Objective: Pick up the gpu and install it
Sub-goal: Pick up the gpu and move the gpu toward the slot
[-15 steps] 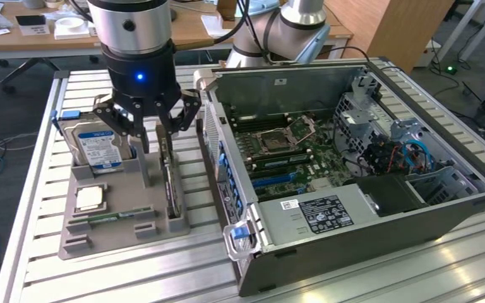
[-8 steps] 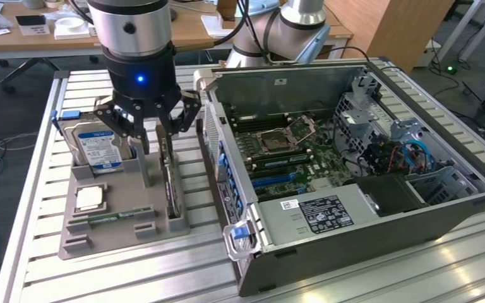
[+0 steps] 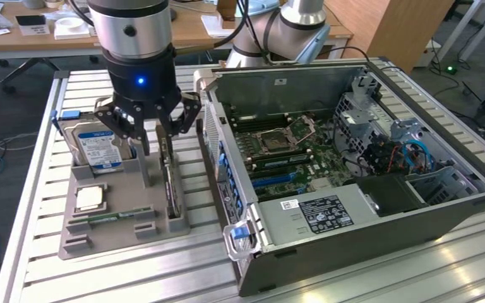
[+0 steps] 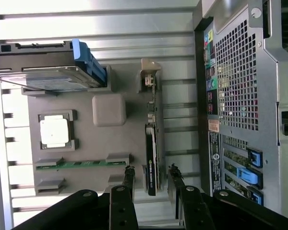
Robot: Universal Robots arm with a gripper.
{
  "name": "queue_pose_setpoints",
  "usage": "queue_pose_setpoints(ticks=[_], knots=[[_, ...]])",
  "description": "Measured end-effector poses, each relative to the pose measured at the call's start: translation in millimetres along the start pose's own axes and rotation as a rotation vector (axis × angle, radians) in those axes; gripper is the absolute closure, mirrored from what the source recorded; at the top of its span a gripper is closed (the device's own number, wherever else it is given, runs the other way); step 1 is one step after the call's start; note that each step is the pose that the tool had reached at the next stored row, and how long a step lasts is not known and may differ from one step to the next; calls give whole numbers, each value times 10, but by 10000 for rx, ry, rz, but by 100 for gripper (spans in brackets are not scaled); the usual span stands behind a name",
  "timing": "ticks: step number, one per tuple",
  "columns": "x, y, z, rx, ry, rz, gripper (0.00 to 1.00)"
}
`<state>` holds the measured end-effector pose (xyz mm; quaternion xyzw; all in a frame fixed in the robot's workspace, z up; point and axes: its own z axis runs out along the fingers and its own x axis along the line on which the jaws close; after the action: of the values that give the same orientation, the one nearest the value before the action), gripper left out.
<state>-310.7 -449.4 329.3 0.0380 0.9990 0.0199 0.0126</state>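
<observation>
the gpu [image 4: 151, 158] stands on its long edge in a slot of the grey parts tray [image 3: 116, 233], on the tray's side nearest the open computer case [image 3: 352, 214]. its silver end bracket [image 4: 150, 76] is at the tray's end where the hard drive [image 3: 99, 148] stands. the processor [image 3: 89, 199] lies flat and the green memory stick [image 3: 112, 216] stands on its long edge in the tray's middle pockets. the tray rests on the ribbed metal tabletop [image 3: 141, 271], just beside the case.

the gripper [image 3: 160, 142] hangs over the tray, above the card's end away from the bracket. its fingers [image 4: 129, 177] are spread, one on each side of the thin card with a gap on both sides. they grasp nothing and nothing is lifted.

the card looks light and stiff, but it is fragile. it is a bare board with small parts on its faces and a fan on one side that i cannot make out edge-on. i judge the safest hold to be a pinch across its thickness on the upper edge, on plain board, away from the fan and the lower contact edge. the faces are smooth and narrow, so a skewed or off-centre grip could let the card tilt or jam as it leaves the slot.
</observation>
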Motion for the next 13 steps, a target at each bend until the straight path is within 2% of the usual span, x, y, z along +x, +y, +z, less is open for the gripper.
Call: queue_pose_setpoints(ticks=[9,11,13], knots=[[3,-4,99,2,2,0,58],[5,-7,182,2,2,0,58],[6,-9,221,1,1,0,58]])
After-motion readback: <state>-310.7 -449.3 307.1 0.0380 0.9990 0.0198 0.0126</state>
